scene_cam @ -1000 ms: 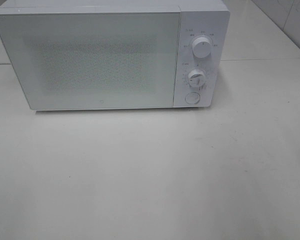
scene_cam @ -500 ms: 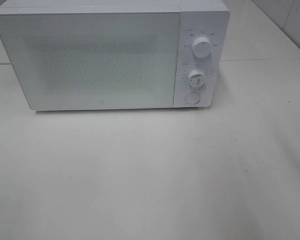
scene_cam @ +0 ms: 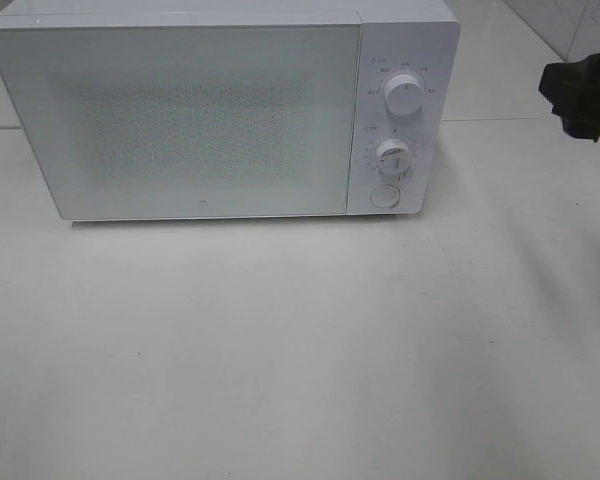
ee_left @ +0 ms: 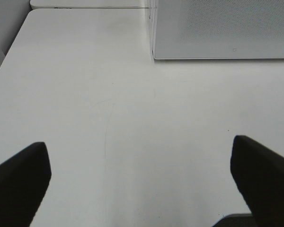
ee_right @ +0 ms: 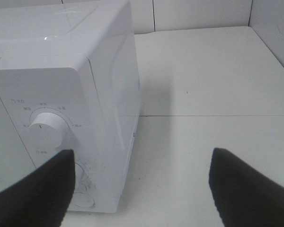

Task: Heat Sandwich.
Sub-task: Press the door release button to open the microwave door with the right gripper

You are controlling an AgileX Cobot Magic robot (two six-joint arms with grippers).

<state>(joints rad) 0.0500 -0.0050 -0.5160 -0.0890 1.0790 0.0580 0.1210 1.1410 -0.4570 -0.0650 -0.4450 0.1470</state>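
The sandwich is out of view in every frame. A white microwave [scene_cam: 200, 120] stands at the back of the table with its door shut. Its panel carries an upper knob [scene_cam: 405, 97], a lower knob [scene_cam: 392, 156] and a round button [scene_cam: 384, 195]. My right gripper [scene_cam: 583, 98] shows as a dark shape at the right edge, level with the upper knob and apart from it. In the right wrist view the right gripper [ee_right: 139, 189] is open and empty, facing the upper knob [ee_right: 45, 134]. My left gripper [ee_left: 141, 184] is open over bare table, short of the microwave's front corner [ee_left: 156, 52].
The white table [scene_cam: 300, 350] stretches in front of the microwave. A seam between table sections [ee_right: 213, 115] runs to the right of the microwave. A wall stands behind the table at the far right.
The right gripper has come into the exterior high view at the right edge, moving left toward the microwave's panel. The microwave has not changed.
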